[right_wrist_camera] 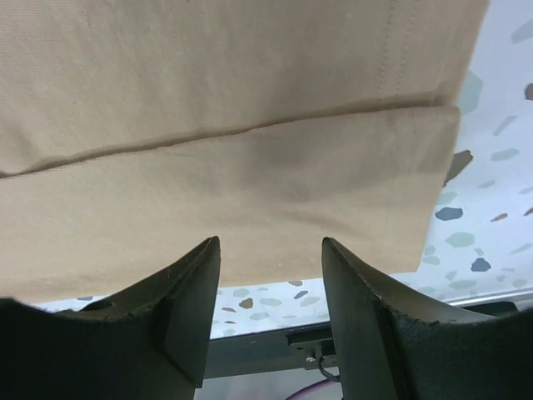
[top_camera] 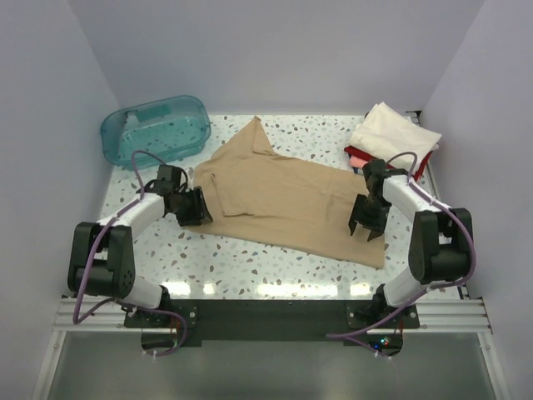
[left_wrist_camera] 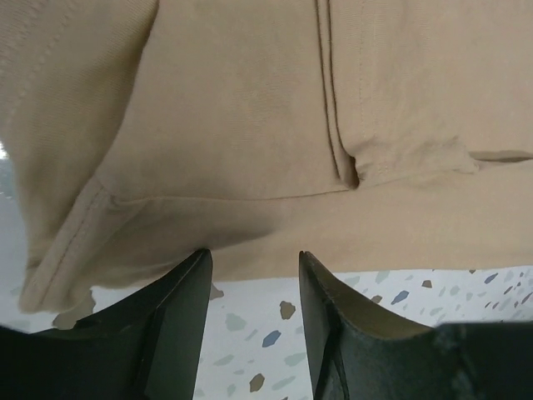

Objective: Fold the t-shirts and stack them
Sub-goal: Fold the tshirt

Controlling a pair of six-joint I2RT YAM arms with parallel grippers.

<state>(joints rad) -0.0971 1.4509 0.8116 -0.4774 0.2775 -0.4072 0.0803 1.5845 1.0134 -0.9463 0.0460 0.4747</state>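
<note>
Overhead view gives the layout: tan shirt (top_camera: 291, 200) spread mid-table (top_camera: 250, 271), a folded cream shirt (top_camera: 393, 132) on a red one (top_camera: 356, 155) at 1 o'clock, and the teal tub (top_camera: 154, 129) at 10. The wrist cams show the jaws. The left gripper (left_wrist_camera: 254, 254) is at the sleeve seam and the right gripper (right_wrist_camera: 271, 242) at the hem, both spread apart with speckled tabletop showing in the gap. There's a bare strip of table at 6 o'clock. The shirt's hem end lies in two layers, and the sleeve is rumpled.

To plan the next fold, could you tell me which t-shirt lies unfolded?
The tan t-shirt, spread flat mid-table; the cream-white t-shirt and red t-shirt beneath it sit folded at the far right.
</note>
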